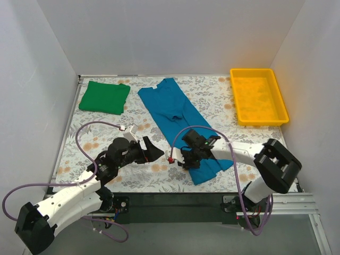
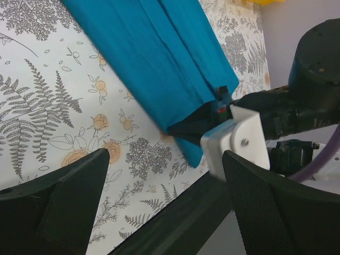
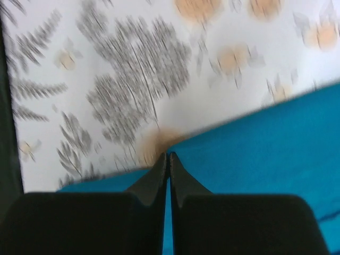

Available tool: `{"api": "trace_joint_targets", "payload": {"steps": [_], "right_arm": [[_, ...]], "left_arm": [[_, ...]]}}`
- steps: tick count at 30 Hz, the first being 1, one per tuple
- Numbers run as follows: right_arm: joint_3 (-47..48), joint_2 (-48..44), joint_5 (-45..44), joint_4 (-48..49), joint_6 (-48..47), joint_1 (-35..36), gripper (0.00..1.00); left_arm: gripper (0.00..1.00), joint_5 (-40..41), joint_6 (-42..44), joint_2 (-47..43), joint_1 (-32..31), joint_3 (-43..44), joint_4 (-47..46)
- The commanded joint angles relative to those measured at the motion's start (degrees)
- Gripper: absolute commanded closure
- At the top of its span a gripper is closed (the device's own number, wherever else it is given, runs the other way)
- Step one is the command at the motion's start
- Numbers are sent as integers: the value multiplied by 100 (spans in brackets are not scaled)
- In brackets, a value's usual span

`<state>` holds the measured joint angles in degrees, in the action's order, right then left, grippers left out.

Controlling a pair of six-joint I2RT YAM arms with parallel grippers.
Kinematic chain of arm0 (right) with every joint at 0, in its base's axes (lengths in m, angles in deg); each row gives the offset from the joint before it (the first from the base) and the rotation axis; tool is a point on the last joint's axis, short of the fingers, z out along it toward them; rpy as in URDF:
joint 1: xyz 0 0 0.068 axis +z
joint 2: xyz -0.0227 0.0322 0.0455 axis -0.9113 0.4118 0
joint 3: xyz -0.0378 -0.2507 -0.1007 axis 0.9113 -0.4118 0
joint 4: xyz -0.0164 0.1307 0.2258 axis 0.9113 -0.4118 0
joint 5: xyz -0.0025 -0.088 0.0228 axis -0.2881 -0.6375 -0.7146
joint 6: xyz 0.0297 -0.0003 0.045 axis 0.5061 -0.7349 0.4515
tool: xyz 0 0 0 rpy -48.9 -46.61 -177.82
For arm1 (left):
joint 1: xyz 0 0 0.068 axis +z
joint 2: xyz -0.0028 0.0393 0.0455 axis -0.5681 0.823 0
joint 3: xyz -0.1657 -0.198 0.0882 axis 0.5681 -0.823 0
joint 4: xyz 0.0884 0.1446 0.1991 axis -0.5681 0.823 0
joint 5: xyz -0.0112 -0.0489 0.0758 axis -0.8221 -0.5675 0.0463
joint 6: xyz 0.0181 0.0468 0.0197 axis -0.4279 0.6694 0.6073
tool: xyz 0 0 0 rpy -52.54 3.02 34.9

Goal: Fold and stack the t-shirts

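The teal-blue t-shirt point(image 1: 178, 119) and the green t-shirt point(image 1: 104, 98) are soft, matt cloth, the teal one smooth with faint creases. The yellow tray point(image 1: 258, 123) looks like smooth, slightly glossy plastic, and the tabletop point(image 1: 212, 95) has a matt cover printed with ferns and flowers. The jaws of the left gripper point(image 2: 166, 156) are matt black plastic, one inner face finely dimpled.

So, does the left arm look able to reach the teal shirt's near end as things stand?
Probably yes. The left gripper is open beside the teal shirt, with part of the right gripper between them. The right gripper is shut on that same end, so space there looks tight.
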<state>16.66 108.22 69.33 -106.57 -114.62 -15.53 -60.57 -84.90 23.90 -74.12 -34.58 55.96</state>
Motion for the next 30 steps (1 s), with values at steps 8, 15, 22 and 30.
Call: {"api": "trace_joint_targets", "payload": {"steps": [8, 15, 22, 30], "right_arm": [[2383, 1617, 860, -1816, -490, 839, 42], [1197, -439, 1263, -1968, -1238, -215, 10], [625, -1662, 1492, -1758, -1309, -1724, 6], [-622, -2762, 2661, -535, -1430, -4108, 2]], "left_arm": [[9, 19, 147, -668, -22, 246, 842], [8, -569, 393, -177, -22, 194, 403], [9, -1141, 639, 500, -22, 343, -28], [17, -862, 1412, 1274, -1152, 677, -125]]}}
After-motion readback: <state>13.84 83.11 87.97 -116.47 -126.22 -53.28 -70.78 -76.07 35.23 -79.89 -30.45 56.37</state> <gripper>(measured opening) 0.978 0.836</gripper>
